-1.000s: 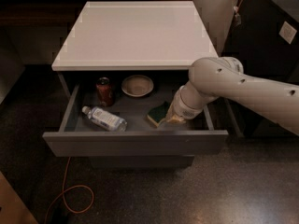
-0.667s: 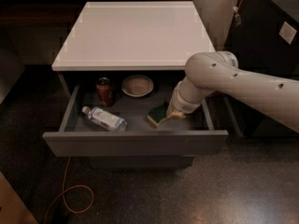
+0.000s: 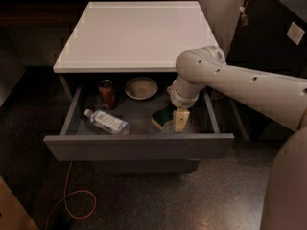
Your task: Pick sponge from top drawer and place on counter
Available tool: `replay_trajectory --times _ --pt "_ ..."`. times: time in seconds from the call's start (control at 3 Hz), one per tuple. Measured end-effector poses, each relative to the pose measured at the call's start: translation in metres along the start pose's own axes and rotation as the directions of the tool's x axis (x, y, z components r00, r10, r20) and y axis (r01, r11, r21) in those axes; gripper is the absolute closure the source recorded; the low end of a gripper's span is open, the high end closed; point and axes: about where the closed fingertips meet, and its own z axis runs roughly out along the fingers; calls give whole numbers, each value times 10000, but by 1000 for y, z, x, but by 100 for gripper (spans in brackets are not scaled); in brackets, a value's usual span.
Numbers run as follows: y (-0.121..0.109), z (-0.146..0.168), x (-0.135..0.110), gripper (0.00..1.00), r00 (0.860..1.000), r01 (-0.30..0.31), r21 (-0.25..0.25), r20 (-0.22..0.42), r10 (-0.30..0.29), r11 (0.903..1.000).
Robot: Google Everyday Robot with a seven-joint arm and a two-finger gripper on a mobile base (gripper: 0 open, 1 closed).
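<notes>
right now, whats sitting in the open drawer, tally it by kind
sponge: 1
clear plastic bottle: 1
red can: 1
beige bowl: 1
beige block: 1
total: 5
The gripper is down in the top drawer, right beside the sponge.

It looks like a robot test lab, not a home: a lone grey cabinet (image 3: 144, 166) with a glossy white square top (image 3: 139, 32) stands on dark speckled flooring (image 3: 153, 202). A loose orange cable (image 3: 68, 181) trails across the floor, and a black equipment box (image 3: 268, 32) sits alongside. The robot's pale gripper (image 3: 180, 121) hangs inside the open grey top drawer (image 3: 139, 146).
</notes>
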Motion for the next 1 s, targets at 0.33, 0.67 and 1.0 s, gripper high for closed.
replay_trajectory --times 0.33,0.67,1.0 --pt "-8 17 -5 0 9853 1673 -321 -303 -1682 9854" --pt "-9 30 -8 0 9587 2761 -732 -492 -2800 9583" --pt "-10 46 -3 0 9346 3406 -1321 -602 -3505 9309"
